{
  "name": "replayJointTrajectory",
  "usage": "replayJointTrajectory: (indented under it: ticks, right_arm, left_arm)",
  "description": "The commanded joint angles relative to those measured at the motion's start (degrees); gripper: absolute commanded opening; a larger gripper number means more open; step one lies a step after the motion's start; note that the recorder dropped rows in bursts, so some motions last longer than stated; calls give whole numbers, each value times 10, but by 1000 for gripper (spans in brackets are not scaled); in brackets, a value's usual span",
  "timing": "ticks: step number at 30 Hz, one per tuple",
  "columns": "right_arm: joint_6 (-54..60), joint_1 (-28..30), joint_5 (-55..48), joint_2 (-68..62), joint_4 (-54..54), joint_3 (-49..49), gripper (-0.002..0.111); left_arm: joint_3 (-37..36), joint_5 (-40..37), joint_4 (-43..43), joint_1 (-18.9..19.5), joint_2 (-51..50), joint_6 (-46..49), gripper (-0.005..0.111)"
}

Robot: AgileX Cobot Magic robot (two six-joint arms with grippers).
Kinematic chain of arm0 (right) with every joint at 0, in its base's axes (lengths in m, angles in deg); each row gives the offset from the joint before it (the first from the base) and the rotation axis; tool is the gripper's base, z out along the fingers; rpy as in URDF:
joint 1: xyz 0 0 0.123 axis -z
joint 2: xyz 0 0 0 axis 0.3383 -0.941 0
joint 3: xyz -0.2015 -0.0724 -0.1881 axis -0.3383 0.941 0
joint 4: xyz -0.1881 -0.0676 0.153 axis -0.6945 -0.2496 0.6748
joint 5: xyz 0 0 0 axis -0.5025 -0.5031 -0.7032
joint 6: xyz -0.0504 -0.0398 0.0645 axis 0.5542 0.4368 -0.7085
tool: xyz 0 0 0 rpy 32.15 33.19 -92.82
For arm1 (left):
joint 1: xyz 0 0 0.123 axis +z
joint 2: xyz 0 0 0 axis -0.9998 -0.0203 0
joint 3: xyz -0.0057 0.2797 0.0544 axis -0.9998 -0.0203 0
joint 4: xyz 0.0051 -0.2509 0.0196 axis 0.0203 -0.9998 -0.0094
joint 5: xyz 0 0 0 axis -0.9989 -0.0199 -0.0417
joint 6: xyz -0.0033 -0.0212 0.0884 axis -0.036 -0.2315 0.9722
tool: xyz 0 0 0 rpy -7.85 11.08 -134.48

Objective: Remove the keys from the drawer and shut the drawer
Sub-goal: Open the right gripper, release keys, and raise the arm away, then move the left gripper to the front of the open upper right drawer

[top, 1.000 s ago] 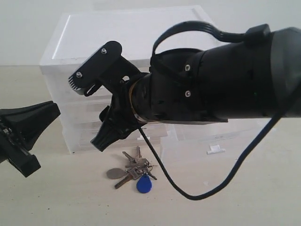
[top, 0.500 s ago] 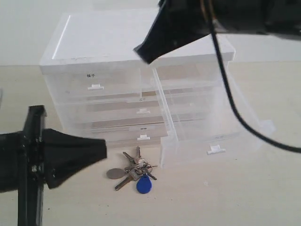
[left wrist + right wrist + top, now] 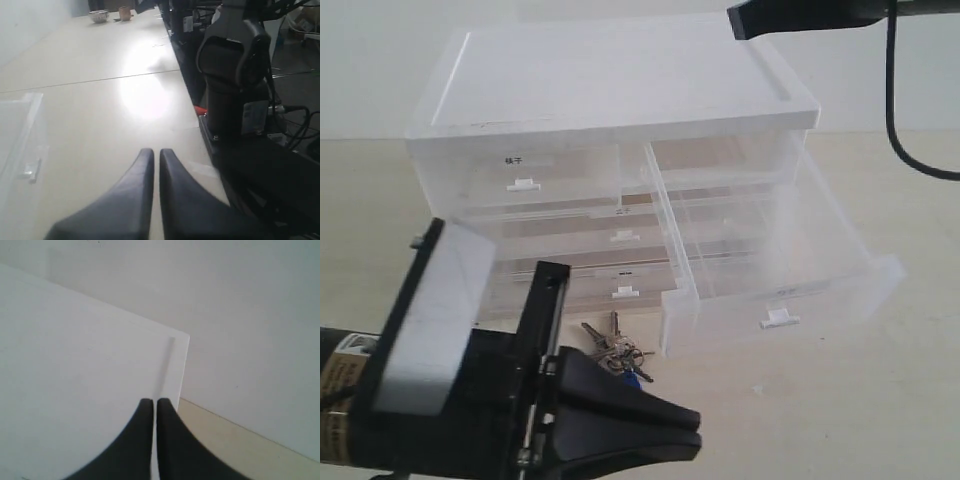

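Already the keys [image 3: 616, 346] are out: they lie on the table [image 3: 880, 400] just in front of the cabinet [image 3: 610, 80], beside the near left corner of the drawer [image 3: 820, 285], and the left arm in the foreground hides part of the bunch. So the first half of the task looks done. The second half is not, since the drawer stands pulled well out at the cabinet's lower right, its white tab handle [image 3: 777, 318] facing forward, and I can see nothing inside it. Neither arm is on it. The left gripper [image 3: 153, 151] is held well above the table in front of the cabinet, its fingers pressed together with only a thin slit between them and nothing pinched. The right gripper [image 3: 151, 401] sits high above the far right corner of the cabinet's top, likewise pressed together and empty, well apart from both keys and drawer. What is left, as I judge it, is a single push on the drawer front until it sits flush with the closed drawers beside it.
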State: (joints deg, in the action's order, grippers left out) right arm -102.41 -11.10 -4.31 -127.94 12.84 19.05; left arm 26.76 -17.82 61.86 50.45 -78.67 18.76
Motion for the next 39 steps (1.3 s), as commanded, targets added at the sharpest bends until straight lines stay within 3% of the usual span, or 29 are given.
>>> replayJointTrajectory:
  ticks: [1,12,26,35,39]
  right_arm:
    - [5,6,30,-15,3,-2,0]
    - [8,6,32,-18,5,-2,0]
    - [8,6,35,-18,9,-2,0]
    - [7,6,33,-18,16,-2,0]
    - [8,6,28,-18,24,-2,0]
  left_arm:
    - [39,-31,-46,-26,-46,-12,5]
    - [103,-110,-129,-28,-125,3,5]
    - [109,-179,-314,-28,-78,148,5]
    - [131,-202,-324,-28,-78,157,5]
    - [157,-224,-380,-25,-78,193,5]
